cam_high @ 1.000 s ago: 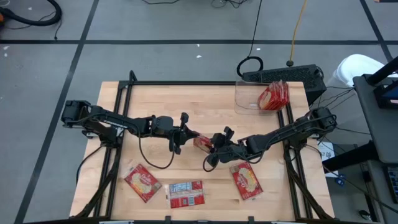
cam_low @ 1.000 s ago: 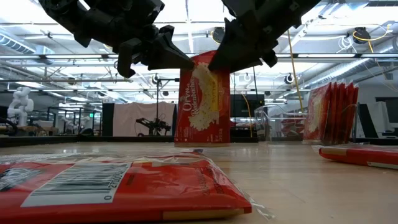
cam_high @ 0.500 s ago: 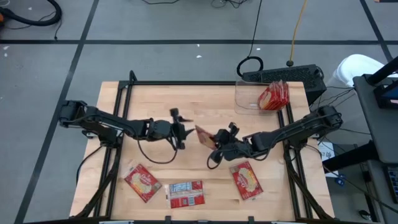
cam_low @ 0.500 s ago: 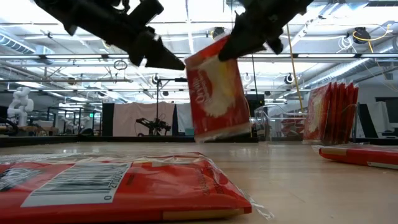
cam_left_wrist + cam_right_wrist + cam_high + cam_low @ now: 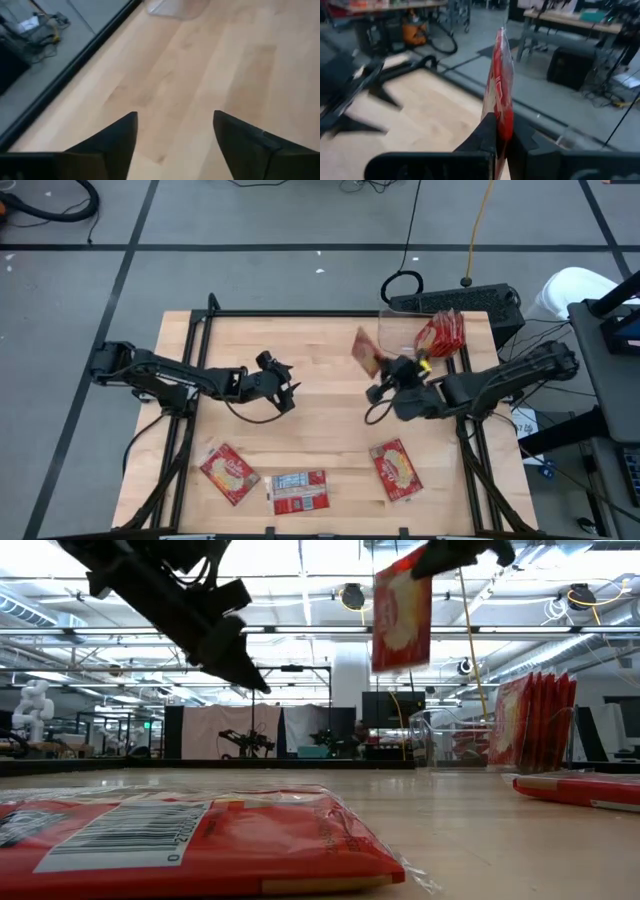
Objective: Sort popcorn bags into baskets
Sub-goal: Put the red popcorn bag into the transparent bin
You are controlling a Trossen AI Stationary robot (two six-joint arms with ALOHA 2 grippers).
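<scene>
Right gripper (image 5: 392, 376) fingers are clamped on the flat red popcorn packet (image 5: 366, 352), now lifted from frame centre toward the clear plastic basket (image 5: 400, 340), upper right. Left gripper (image 5: 283, 380) fingers have released, apart, retreating left. Handover complete.

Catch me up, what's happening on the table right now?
The right claw is shut on a popcorn bag, carrying it in the air near the clear bin, which already holds several bags. The left claw is open and empty over mid-table. Three more bags lie flat along the table's front edge.
</scene>
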